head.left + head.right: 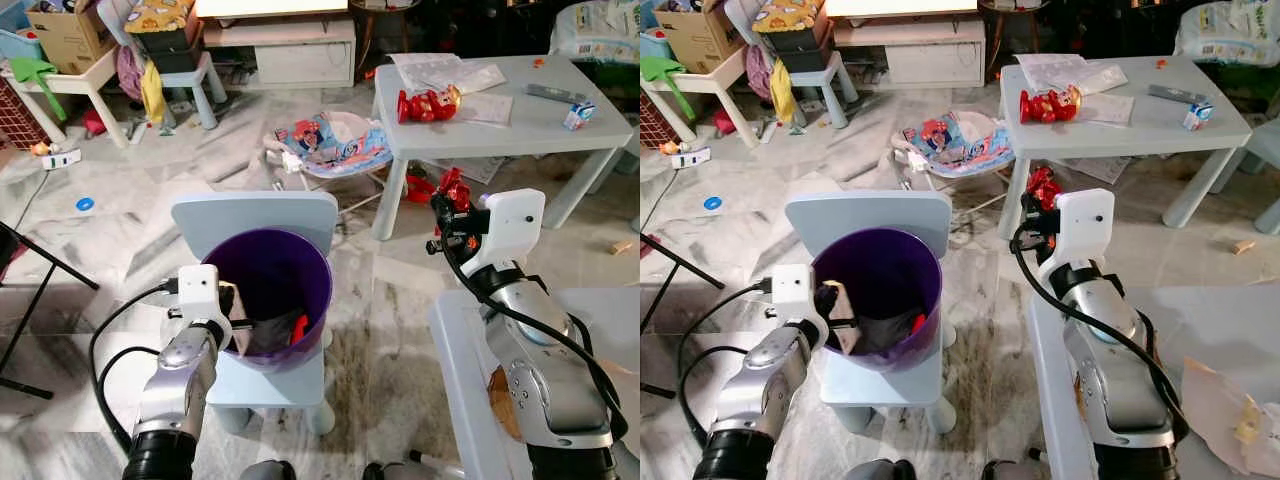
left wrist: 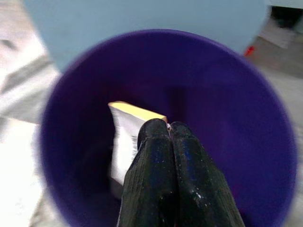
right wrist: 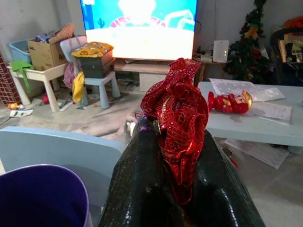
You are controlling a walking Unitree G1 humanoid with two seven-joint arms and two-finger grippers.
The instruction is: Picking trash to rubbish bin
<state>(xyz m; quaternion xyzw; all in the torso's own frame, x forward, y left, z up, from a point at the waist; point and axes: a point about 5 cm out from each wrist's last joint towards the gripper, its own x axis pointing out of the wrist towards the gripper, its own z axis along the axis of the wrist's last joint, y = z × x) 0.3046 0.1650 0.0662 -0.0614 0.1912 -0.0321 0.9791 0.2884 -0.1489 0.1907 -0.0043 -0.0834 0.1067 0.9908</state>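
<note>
A purple bin (image 1: 266, 234) stands on the seat of a light blue child's chair (image 1: 255, 210), with some trash lying inside it. My left gripper (image 1: 238, 312) reaches over the bin's near rim, shut on a small white and yellow box (image 2: 124, 137) that hangs inside the bin (image 2: 227, 118). My right gripper (image 1: 450, 208) is raised to the right of the bin, level with its rim and apart from it. It is shut on a crumpled shiny red wrapper (image 3: 180, 113), which sticks up between the fingers (image 3: 142, 161).
A white table (image 1: 500, 130) behind the right arm carries a red toy (image 1: 428, 103), papers and a small carton. Another pale tabletop (image 1: 460, 370) lies under my right arm. A baby bouncer (image 1: 335, 145) lies on the floor beyond the chair. Black stand legs (image 1: 40, 265) cross the left floor.
</note>
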